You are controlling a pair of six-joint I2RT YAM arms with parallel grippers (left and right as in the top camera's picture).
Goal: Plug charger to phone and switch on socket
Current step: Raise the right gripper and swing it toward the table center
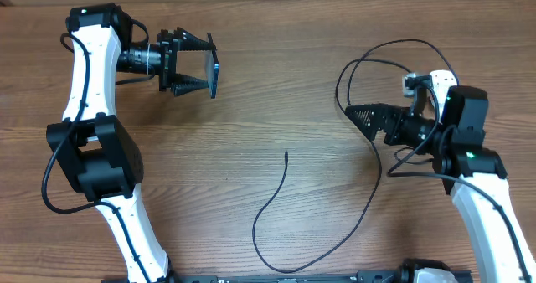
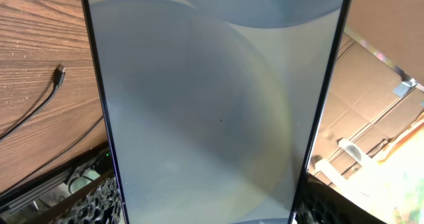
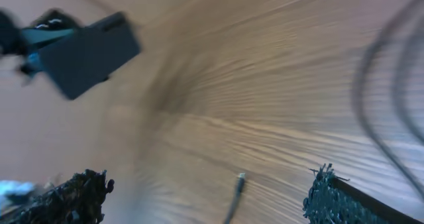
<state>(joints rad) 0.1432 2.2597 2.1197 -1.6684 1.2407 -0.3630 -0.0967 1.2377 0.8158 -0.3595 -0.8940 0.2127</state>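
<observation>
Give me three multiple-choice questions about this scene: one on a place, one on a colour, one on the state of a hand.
1. Where does the charger's connector tip lie?
A) on the table, between the two arms
B) plugged into a laptop
C) inside a cup

2. What colour is the charger cable?
A) white
B) black
C) red

3. What is the left hand doing?
A) standing open and empty
B) gripping the phone
C) pressing a switch

Answers:
1 A: the overhead view shows the tip on bare wood between the arms.
2 B: the cable is a thin black line against the wood.
3 B: the phone sits between its fingers and fills the left wrist view.
</observation>
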